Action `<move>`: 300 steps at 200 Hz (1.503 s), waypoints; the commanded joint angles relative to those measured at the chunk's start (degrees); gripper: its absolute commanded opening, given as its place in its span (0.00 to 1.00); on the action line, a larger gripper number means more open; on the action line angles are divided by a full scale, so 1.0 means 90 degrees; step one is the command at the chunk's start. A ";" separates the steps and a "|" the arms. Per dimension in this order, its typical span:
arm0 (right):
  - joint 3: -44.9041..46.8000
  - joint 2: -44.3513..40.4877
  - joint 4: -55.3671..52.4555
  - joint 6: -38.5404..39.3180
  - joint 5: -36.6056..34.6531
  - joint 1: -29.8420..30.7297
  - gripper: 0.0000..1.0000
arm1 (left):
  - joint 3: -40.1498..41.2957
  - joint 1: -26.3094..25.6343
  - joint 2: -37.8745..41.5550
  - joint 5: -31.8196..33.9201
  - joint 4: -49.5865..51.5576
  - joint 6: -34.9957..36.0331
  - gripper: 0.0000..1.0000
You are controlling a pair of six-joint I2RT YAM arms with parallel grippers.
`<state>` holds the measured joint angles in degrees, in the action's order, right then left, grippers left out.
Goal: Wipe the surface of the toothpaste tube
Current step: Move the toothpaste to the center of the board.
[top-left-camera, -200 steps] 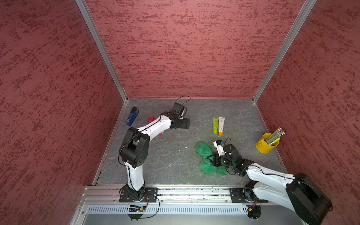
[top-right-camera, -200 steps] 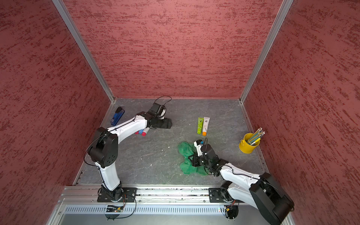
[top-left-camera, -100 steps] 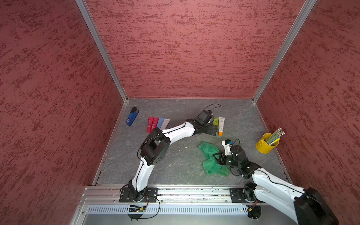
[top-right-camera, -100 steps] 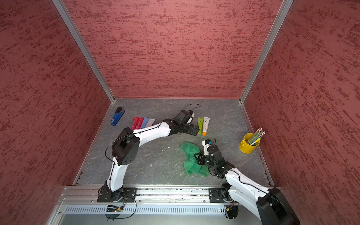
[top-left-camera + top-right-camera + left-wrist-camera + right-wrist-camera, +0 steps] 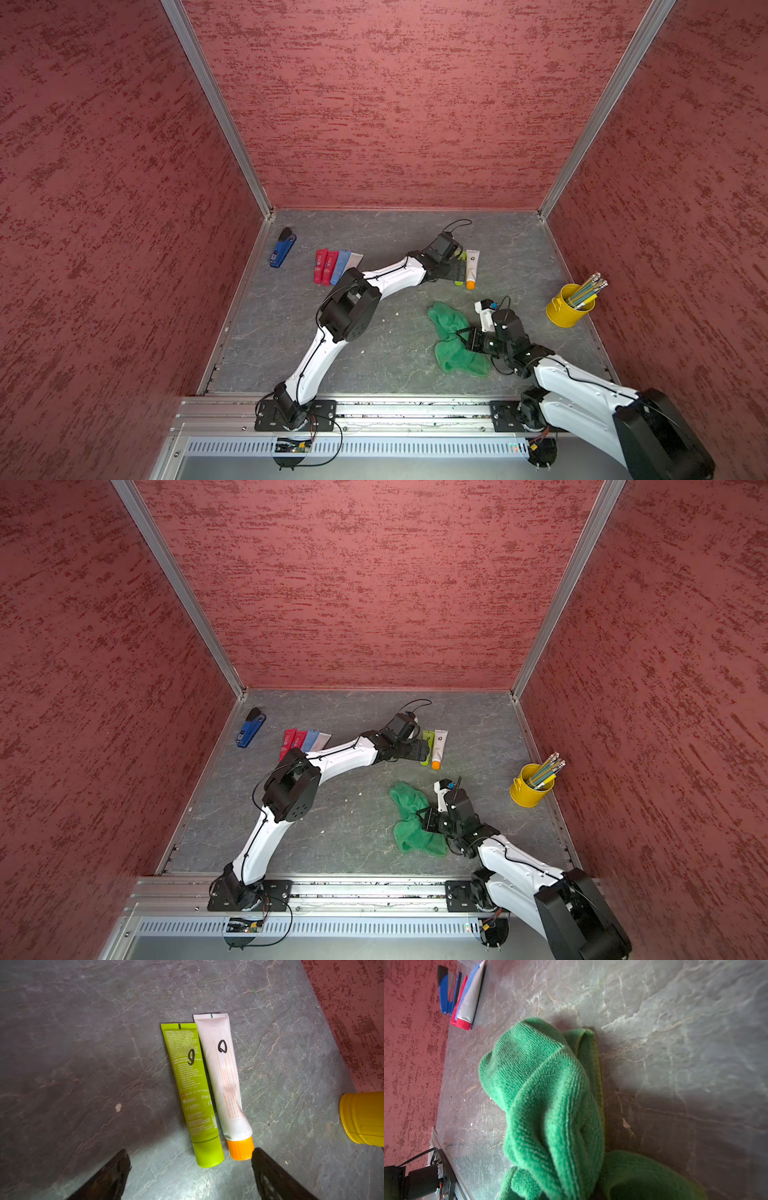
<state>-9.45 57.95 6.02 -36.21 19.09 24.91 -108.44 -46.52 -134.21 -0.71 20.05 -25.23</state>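
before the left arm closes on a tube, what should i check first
1. Left tool open: ok, its jaws stand wide in the left wrist view.
2. Right tool has the wiper: ok, it is shut on the green cloth.
3. Only one tube between the jaws: not ok. The green tube and the white tube lie side by side, touching, and both cap ends are within the span.
4. Which tube is meant: cannot tell.
5. Cloth at the tubes: not ok, it lies apart from them on the table.
6. Yellow cup clear: ok, it stands well aside.
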 commanded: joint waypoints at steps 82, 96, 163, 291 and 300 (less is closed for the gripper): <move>0.0141 -0.0350 0.0028 0.0097 0.0371 -0.0049 0.00 | -0.1494 -0.0239 -0.1331 0.0650 0.1017 0.0312 0.78; 0.0144 -0.0384 0.0024 0.0097 0.0356 -0.0043 0.00 | -0.1555 -0.0260 -0.1395 0.0741 0.1127 0.0314 0.73; 0.0154 -0.0469 0.0036 0.0107 0.0356 -0.0052 0.00 | -0.1120 -0.0159 -0.1211 0.0901 0.1405 0.0310 0.41; -0.0351 -0.1537 -0.0569 0.0313 -0.0703 -0.0134 0.00 | 0.4596 -0.0345 0.3480 0.1087 0.0884 0.0474 0.18; -0.0538 -0.1372 -0.0614 0.0502 -0.0786 -0.0178 0.00 | 0.4889 -0.0472 0.3765 0.1094 0.0920 0.0438 0.18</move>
<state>-9.56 45.43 1.78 -35.27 16.93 24.62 -70.61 -47.94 -106.24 7.66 28.32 -20.97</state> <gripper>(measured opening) 0.082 0.299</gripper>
